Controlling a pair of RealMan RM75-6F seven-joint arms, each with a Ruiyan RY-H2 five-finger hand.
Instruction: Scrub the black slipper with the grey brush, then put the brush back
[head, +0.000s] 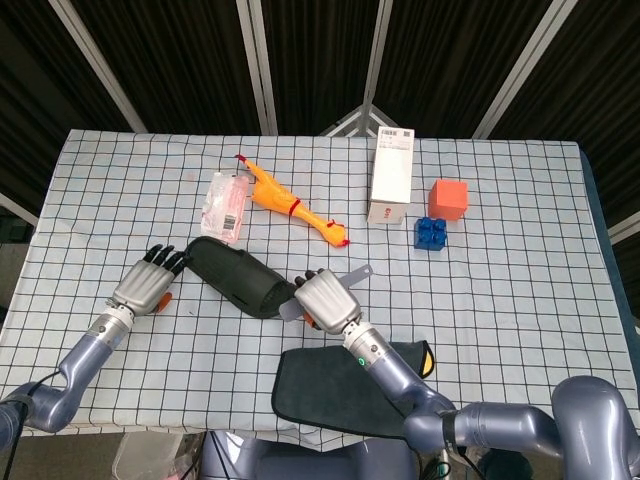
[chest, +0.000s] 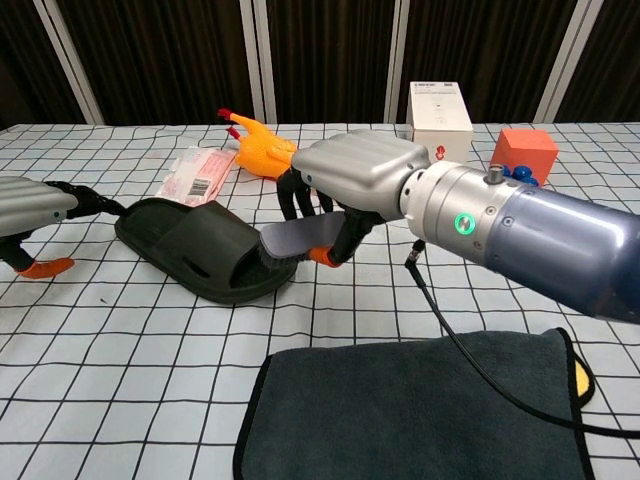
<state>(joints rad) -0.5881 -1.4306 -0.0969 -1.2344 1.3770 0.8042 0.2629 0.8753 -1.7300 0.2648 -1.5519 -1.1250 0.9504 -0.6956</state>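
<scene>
The black slipper (head: 236, 276) (chest: 185, 243) lies left of the table's middle. My right hand (head: 325, 299) (chest: 352, 177) grips the grey brush (chest: 298, 237) (head: 356, 273), and its bristle end hangs at the slipper's toe end, touching or just above it. My left hand (head: 150, 285) (chest: 35, 203) slants down towards the table with its fingers apart. Its fingertips (chest: 95, 200) reach the slipper's other end and hold nothing.
A yellow rubber chicken (head: 290, 206) and a pink packet (head: 226, 203) lie behind the slipper. A white box (head: 391, 180), an orange cube (head: 448, 198) and a blue brick (head: 431, 233) stand at the back right. A dark towel (head: 340, 392) covers the front edge.
</scene>
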